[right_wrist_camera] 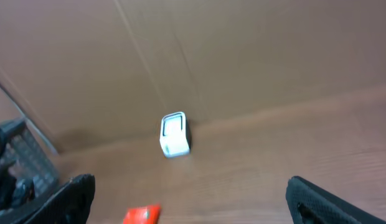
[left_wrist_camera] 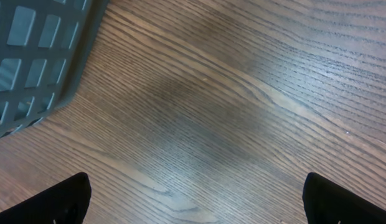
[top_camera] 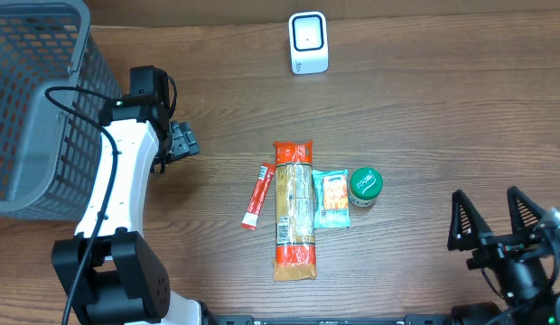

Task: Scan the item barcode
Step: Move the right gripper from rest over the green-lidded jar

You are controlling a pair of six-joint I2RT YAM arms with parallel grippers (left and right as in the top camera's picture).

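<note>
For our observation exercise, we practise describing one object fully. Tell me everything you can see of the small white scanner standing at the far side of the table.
The scanner is a small white box with rounded corners, plastic by its look. Its front carries a rectangular window outlined in dark, with a plain white part below. It stands upright on the wooden table, near the far edge and just in front of a brown backdrop. Only the table touches it.

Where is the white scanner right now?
In the overhead view the scanner stands alone at the far side, just right of centre, beyond the long orange packet.
</note>
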